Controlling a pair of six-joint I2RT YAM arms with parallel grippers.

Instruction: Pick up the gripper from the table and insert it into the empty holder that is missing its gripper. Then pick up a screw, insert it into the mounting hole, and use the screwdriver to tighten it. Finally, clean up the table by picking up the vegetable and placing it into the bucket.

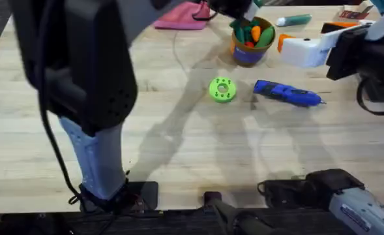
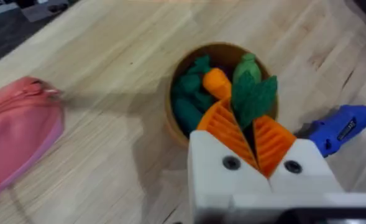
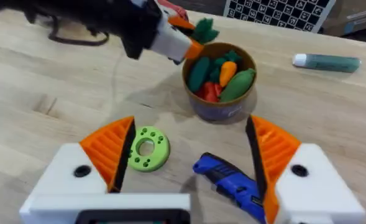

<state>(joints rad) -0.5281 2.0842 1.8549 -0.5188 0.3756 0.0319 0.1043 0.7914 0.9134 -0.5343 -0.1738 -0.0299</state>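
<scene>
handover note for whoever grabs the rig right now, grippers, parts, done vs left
Left gripper: shut on the vegetable, held over the bucket.
Right gripper: open, holding nothing, above the screwdriver and the green disc.
Screwdriver lies on the table beside the disc, near the bucket.
Bucket already holds other toy vegetables, including a carrot.
Done: vegetable picked up and carried to the bucket.
Left: release it into the bucket. The holder and screw steps cannot be judged from these views.

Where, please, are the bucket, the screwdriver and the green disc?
bucket (image 3: pixel 223 107): right wrist view, front wall.
screwdriver (image 1: pixel 286 94): overhead view, middle of blue body.
green disc (image 1: pixel 222 90): overhead view, its ring.
</scene>
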